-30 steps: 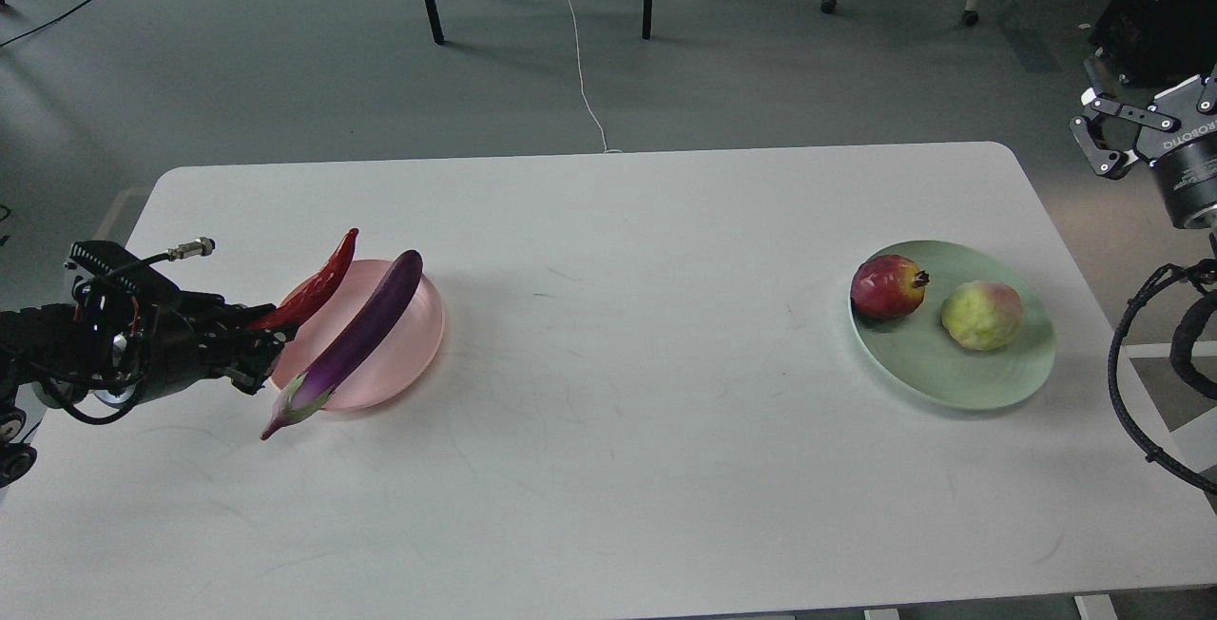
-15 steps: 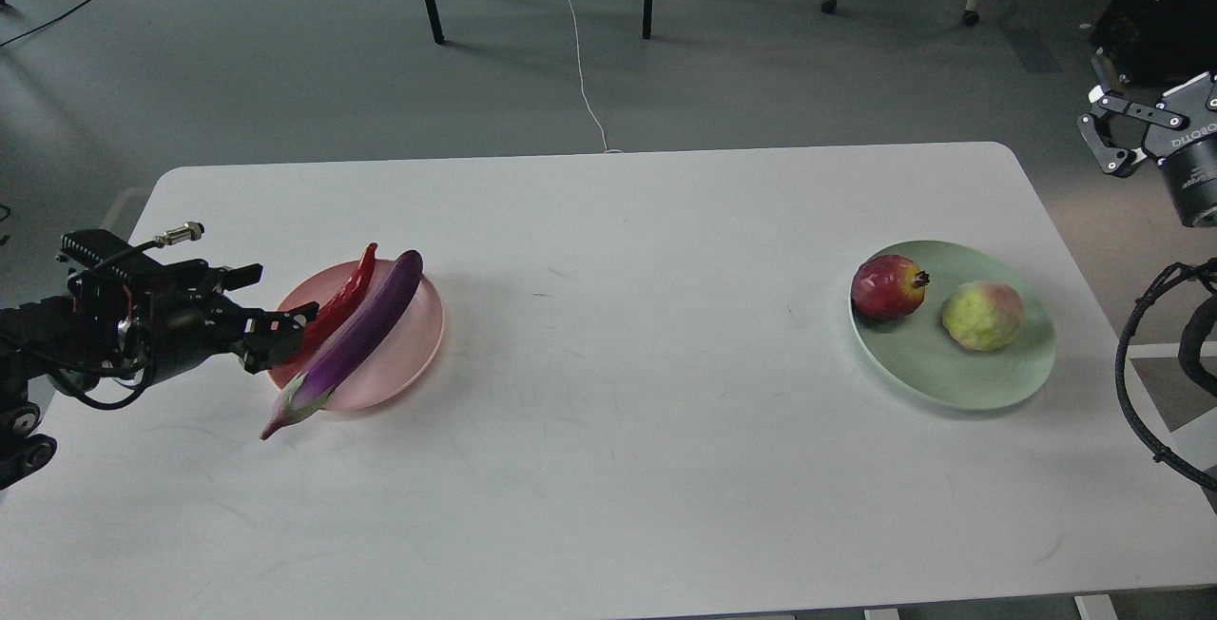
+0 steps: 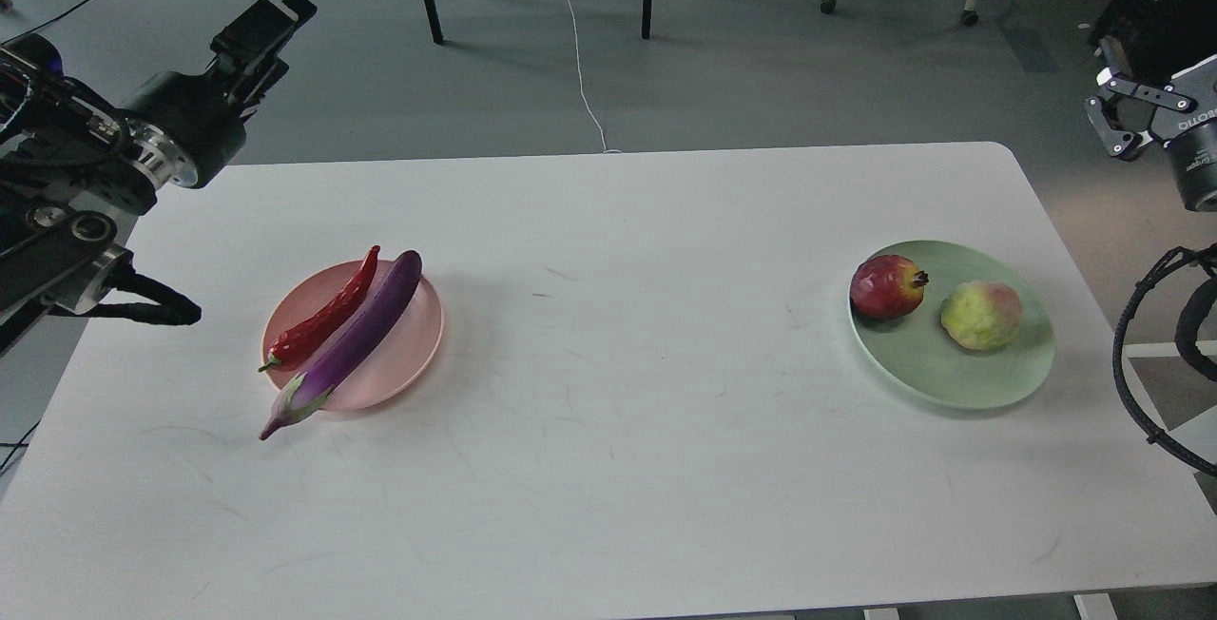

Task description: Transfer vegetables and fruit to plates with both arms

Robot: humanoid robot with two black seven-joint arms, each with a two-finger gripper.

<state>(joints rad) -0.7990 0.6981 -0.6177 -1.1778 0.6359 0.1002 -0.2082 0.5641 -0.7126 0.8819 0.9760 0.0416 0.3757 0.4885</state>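
Two plates are sitting on a white table (image 3: 608,335), each carrying its share. The chili (image 3: 323,316) and the eggplant (image 3: 347,344) are lying side by side, touching, on the pink plate (image 3: 409,354). The eggplant is too long for it, so its stem end is overhanging the near rim and resting on the table. The pomegranate (image 3: 886,286) and the yellow-green fruit (image 3: 981,315) are sitting just apart on the green plate (image 3: 989,382).

The left gripper (image 3: 261,26) is hovering high at the far left corner, well above and behind the pink plate, holding nothing. It is showing end-on and dark, so I cannot tell how far its jaws are parted. The chili and eggplant are lying well below it and toward the viewer.

The right gripper (image 3: 1127,116) is hanging off the table's far right edge, partly cut by the frame. Its jaws are looking spread and empty. The green plate is lying below it and inward, well apart.

With all four items plated and both arms standing clear, the task is appearing essentially done. The overhanging eggplant is looking the least settled, though it is lying flat.
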